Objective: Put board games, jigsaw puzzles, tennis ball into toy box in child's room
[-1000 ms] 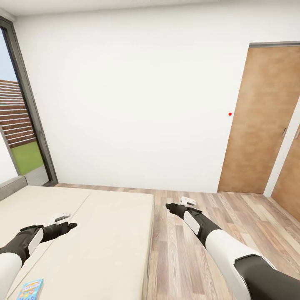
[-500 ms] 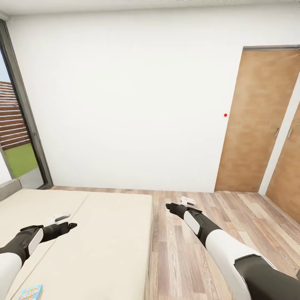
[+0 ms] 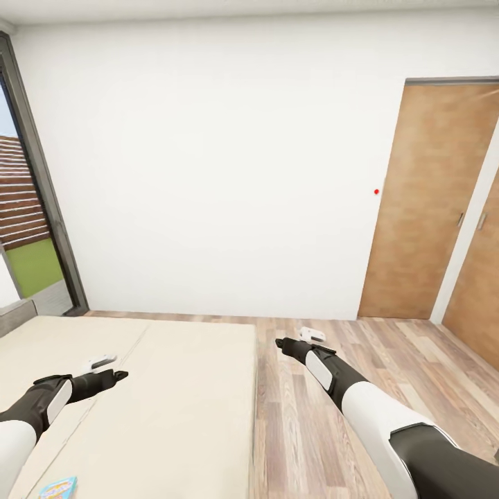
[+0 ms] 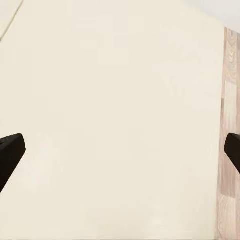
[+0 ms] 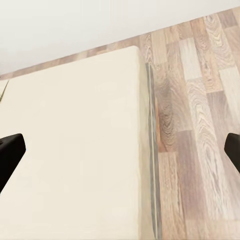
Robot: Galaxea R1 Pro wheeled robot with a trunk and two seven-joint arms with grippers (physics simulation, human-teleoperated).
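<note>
Both pincers are spread wide and hold nothing: the left gripper (image 3: 111,367) hangs at the lower left of the head view over the bed (image 3: 166,402), and the right gripper (image 3: 294,341) sits just right of centre over the wooden floor (image 3: 416,360). In each wrist view the two dark fingertips (image 4: 11,152) stand at opposite edges of the frame with mostly bare mattress between them in the left view, and mattress and wooden floor in the right.

One board game (image 3: 59,487) shows as a colourful corner at the bottom left edge of the head view, lying on the bed near the left arm. I count one game in sight, two wooden doors (image 3: 433,201) at the right and one window (image 3: 28,215) at the upper left.

To do the pickup well, I judge the head should tilt down first so the whole box is visible, then the left arm should draw in and descend squarely over it.
</note>
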